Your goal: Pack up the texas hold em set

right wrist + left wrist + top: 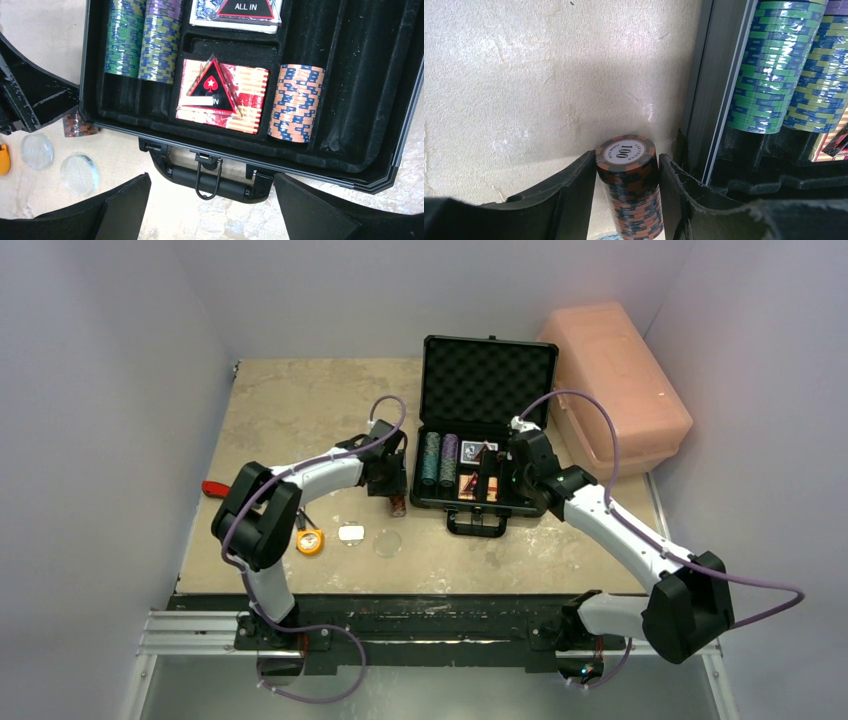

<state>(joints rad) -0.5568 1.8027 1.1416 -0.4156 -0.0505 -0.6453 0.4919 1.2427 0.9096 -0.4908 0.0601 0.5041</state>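
Bracketing the brown chip stack (pixel 631 200) with the left claw (pixel 627 156), one finger each side, down on the worktop (pixel 524 75), briefcase (pixel 320 170) just to its right; grasping or merely close, cannot tell. Hovering the right claw (pixel 211 177) released, spread wide, briefcase (pixel 210 184) directly beneath.

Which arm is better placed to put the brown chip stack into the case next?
Left. The left fingers flank the brown chip stack beside the case; the right fingers, open and empty, hang over the case.
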